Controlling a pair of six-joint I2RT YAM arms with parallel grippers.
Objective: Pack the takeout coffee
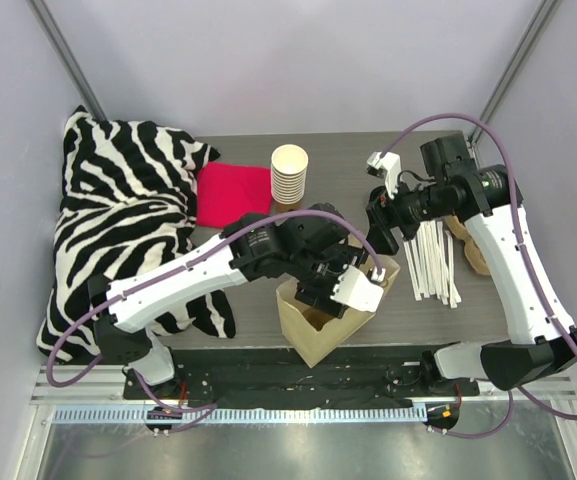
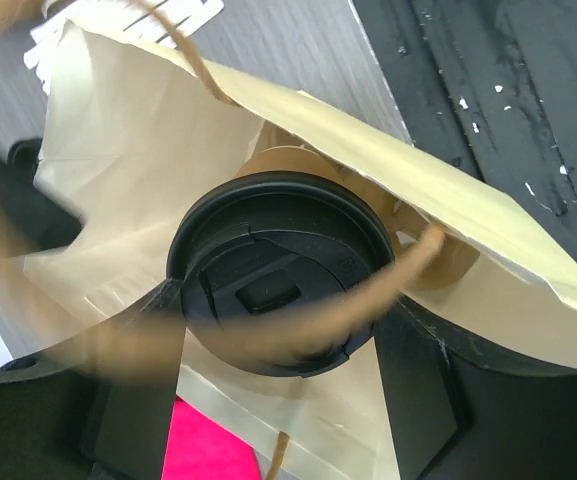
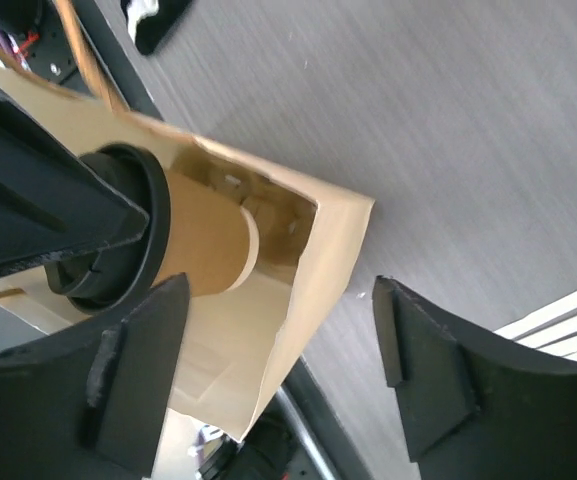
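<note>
The takeout coffee, a brown paper cup (image 3: pixel 200 245) with a black lid (image 2: pixel 278 270), lies tilted in the mouth of an open brown paper bag (image 1: pixel 313 322) at the table's near edge. My left gripper (image 2: pixel 283 305) is shut on the cup's lid, and it reaches into the bag in the top view (image 1: pixel 346 288). The cup's bottom points into the bag. My right gripper (image 3: pixel 278 300) is open, its fingers either side of the bag's right wall (image 3: pixel 318 290), and it hangs at the bag's far right corner (image 1: pixel 383 232). A blurred bag handle (image 2: pixel 388 280) crosses the lid.
A stack of cream cups (image 1: pixel 289 172) stands at the back middle beside a red cloth (image 1: pixel 233 192). A zebra-striped cloth (image 1: pixel 118 220) covers the left side. White sticks (image 1: pixel 436 262) lie right of the bag, under the right arm.
</note>
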